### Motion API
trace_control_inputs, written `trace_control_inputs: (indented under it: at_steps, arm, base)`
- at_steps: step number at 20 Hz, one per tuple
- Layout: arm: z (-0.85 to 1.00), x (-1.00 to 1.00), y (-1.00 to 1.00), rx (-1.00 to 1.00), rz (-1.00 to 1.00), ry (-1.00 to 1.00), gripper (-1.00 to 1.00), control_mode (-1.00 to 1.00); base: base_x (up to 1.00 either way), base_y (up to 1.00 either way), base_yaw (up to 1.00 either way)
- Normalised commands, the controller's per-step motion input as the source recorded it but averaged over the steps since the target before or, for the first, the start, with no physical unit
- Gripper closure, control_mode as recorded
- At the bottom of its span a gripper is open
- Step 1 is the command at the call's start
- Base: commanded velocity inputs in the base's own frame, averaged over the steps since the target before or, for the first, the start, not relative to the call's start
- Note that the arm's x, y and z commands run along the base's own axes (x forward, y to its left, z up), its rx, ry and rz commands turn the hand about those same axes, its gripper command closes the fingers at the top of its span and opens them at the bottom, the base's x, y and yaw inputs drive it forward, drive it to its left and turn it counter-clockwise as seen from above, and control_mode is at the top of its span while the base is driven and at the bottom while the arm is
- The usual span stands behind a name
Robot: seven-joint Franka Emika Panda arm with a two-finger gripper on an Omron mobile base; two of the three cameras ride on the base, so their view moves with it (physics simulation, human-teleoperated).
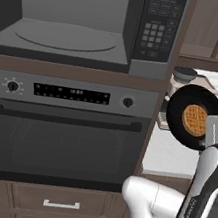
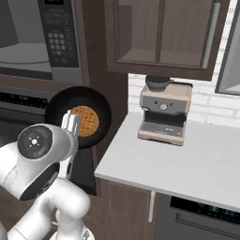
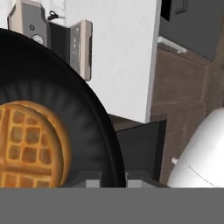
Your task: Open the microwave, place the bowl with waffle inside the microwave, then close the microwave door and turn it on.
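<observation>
A: What are the fingers (image 3: pixel 110 178) doing?

B: They are narrow, pinched on the rim of the bowl with waffle (image 1: pixel 195 117). In the hand view the black rim runs down between the two tips.

A: Where is the bowl?

B: In the air, carried by the fingers and tipped steeply, so its inside faces the base cameras. The waffle (image 2: pixel 84 121) sits against the bowl's floor and looks nearly on edge. The coffee machine (image 2: pixel 165 111) on the counter (image 2: pixel 197 159) lies beyond the fingers.

A: And the microwave (image 1: pixel 91 21)?

B: Up and off to one side of the fingers, cavity open, round turntable (image 1: pixel 65 36) bare. The microwave door cannot be made out here.

A: What could go wrong?

B: I would judge the tilt the main risk: at that angle the waffle may slide out before the bowl reaches the cavity. A rim pinch also lets the bowl swing. The keypad panel (image 1: pixel 159 26) stands between the fingers and the opening, so a low lift could knock the bowl on it.
</observation>
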Motion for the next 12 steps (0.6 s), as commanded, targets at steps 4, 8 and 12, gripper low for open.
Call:
trace_control_inputs:
  at_steps: [4, 8, 12]
  arm:
    - [0.18, 0.00, 0.86, 0.00, 0.00, 0.00, 1.00, -1.00]
    - [0.27, -0.01, 0.72, 0.00, 0.00, -0.01, 1.00, -1.00]
    - [0.31, -0.06, 0.63, 0.02, 0.00, -0.02, 1.00, -1.00]
  base:
    - [0.00, 0.00, 0.00]
    - [0.00, 0.00, 0.00]
    - [0.00, 0.00, 0.00]
